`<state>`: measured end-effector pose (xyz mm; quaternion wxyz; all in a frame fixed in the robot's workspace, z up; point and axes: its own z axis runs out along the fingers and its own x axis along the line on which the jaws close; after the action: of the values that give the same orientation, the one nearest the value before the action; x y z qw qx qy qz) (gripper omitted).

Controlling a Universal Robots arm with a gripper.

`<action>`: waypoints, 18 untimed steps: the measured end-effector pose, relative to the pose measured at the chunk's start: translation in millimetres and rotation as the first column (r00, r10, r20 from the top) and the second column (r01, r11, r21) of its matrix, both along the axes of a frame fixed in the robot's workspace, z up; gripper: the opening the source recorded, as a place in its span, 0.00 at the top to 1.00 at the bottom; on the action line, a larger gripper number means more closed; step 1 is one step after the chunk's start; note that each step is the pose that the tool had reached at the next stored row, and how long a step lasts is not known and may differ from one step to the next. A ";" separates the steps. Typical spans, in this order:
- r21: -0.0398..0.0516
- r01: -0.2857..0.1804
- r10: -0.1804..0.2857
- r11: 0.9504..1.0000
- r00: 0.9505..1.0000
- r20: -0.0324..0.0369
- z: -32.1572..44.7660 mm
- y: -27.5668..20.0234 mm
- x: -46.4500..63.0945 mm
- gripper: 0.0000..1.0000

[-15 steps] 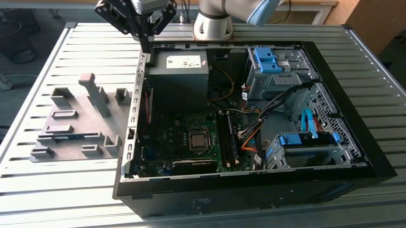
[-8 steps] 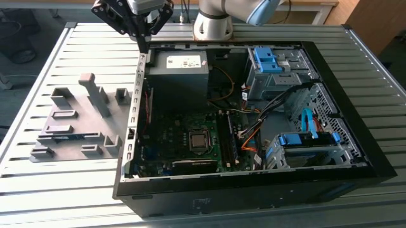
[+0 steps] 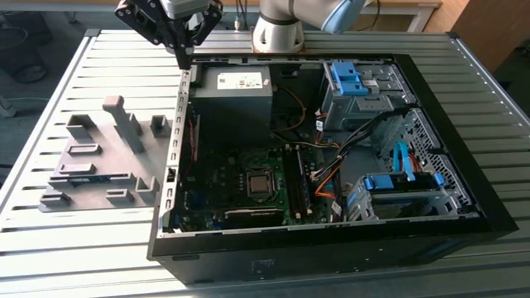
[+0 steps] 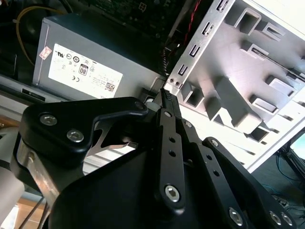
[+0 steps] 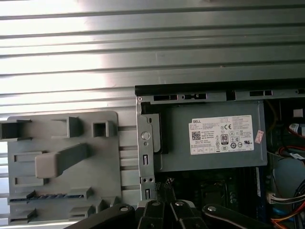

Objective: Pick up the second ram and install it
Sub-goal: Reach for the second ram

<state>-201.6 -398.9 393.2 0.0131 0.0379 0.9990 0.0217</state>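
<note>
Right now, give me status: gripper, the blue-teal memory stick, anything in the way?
Black gripper shut, empty, above the open computer case's corner. Blue-teal memory stick lying in the grey fixture plate, untouched. Tall grey post stands between them.

A white label [image 5: 221, 134] with small black print and round marks stands on the grey power supply [image 5: 176, 143] in the first wrist view; a little pink sticker [image 5: 259, 137] sits beside it.

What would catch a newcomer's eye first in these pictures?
The open computer case dominates the slatted table, its motherboard exposed. The black gripper hangs shut and empty above the case's corner. On the exterior view's left, a grey fixture plate holds the second ram.
</note>
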 end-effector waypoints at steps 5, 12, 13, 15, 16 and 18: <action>0.000 0.000 0.000 1.000 1.000 0.000 0.0 0.0 -5.2 0.89; 0.000 0.000 0.000 1.000 1.000 0.000 0.0 0.0 -13.2 0.89; 0.000 0.000 0.000 1.000 1.000 0.000 0.0 -0.1 -14.1 0.89; 0.000 0.000 0.000 1.000 1.000 0.000 0.0 -0.6 -15.9 0.89; 0.000 0.000 0.000 1.000 1.000 0.000 0.0 -1.0 -16.6 0.89; 0.000 0.000 0.000 1.000 1.000 0.000 0.0 -2.2 -17.9 0.89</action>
<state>-219.5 -401.1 393.2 0.0131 0.0378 0.9990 0.0217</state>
